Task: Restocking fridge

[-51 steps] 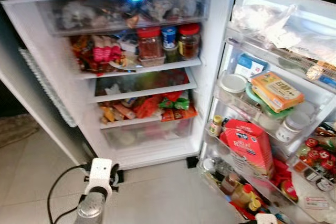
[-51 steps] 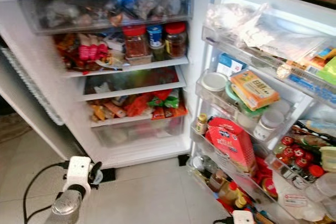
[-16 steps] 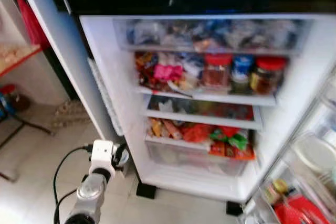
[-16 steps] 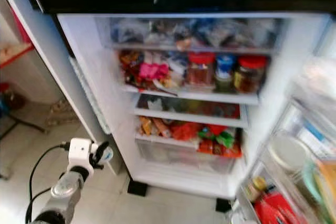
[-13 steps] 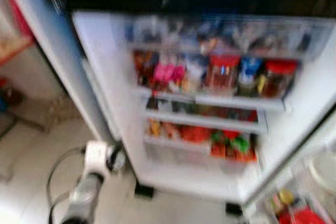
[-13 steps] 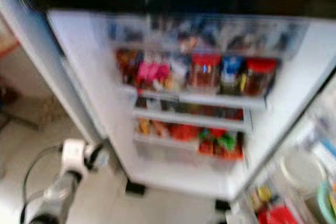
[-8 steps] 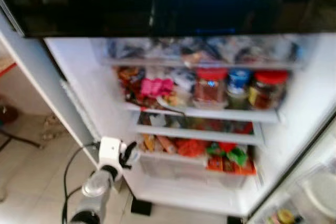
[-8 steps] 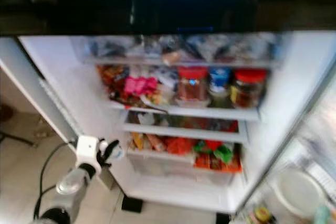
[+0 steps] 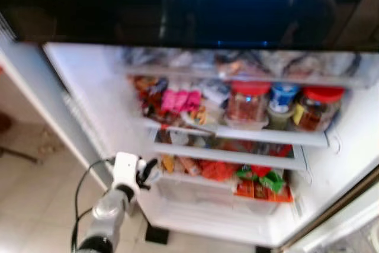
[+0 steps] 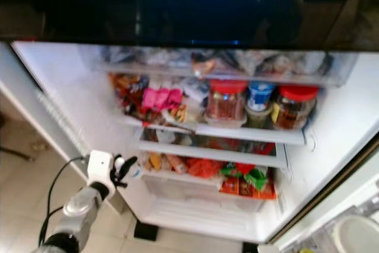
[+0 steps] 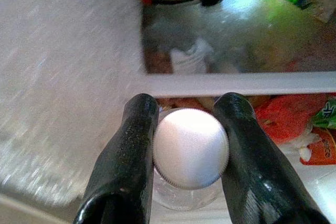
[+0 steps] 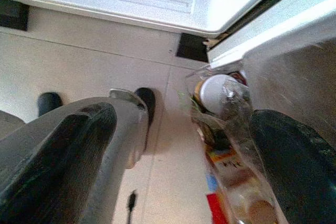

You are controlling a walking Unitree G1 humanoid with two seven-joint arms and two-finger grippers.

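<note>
The fridge (image 9: 89,87) stood open, its shelves packed with food. The left end effector (image 11: 189,129) was clamped on a small clear bottle with a white cap (image 11: 190,148), one black finger (image 11: 128,161) pressed against each side of the cap. In the head views that end effector (image 10: 121,170) was raised at the left edge of the fridge interior, level with the lower shelf of orange and red packets (image 10: 201,167) and just in front of it. Above that shelf sat a thin glass shelf (image 9: 231,152), and higher up a shelf carried two red-lidded jars (image 9: 246,102) with a blue-lidded jar (image 9: 283,99) between them, beside pink packets (image 9: 180,100). The right end effector (image 12: 178,145) hung low over the tiled floor (image 12: 79,66) beside the door bins, its two fingers spread wide apart and empty.
</note>
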